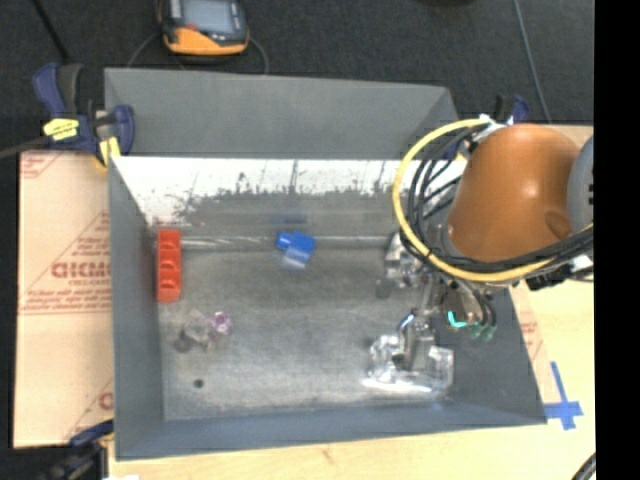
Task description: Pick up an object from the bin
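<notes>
My gripper reaches down from under the orange cover at the bin's right side, near the front right corner. Directly beneath and touching or nearly touching it lies a clear, shiny plastic thing on the bin floor. I cannot tell whether that thing is gripped.
A red block lies along the left wall. A blue piece sits near the back wall at the centre. A small clear and purple thing lies at the front left. The arm's cover and cables hang over the bin's right part.
</notes>
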Available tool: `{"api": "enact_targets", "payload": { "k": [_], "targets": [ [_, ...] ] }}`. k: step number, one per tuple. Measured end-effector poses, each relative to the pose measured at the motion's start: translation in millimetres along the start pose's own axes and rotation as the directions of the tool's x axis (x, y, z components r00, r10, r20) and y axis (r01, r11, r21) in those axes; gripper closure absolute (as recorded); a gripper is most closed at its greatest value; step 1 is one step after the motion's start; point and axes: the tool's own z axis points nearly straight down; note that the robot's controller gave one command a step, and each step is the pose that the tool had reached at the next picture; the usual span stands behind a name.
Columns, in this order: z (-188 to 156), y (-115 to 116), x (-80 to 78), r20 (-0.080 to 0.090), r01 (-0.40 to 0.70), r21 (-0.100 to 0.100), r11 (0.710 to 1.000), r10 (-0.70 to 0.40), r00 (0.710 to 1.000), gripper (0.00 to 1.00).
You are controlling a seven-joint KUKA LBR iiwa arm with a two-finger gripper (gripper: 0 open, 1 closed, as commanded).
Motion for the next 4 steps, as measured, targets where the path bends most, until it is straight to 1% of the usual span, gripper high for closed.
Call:
{"api": "enact_targets", "payload": {
  "k": [1,2,3,4],
  "targets": [
    [133.0,-99.4,-14.3,0.001,0.132,0.002,0.991,-0.132,0.991,0.0],
    [159.9,-100.0,-12.7,-0.003,0.217,-0.001,0.976,-0.217,0.976,0.0],
    [158.1,-102.2,-14.3,0.002,0.218,0.004,0.976,-0.218,0.976,1.0],
    [-10.7,-80.8,2.9,0.012,0.196,0.005,0.981,-0.196,0.98,1.0]
  ]
}}
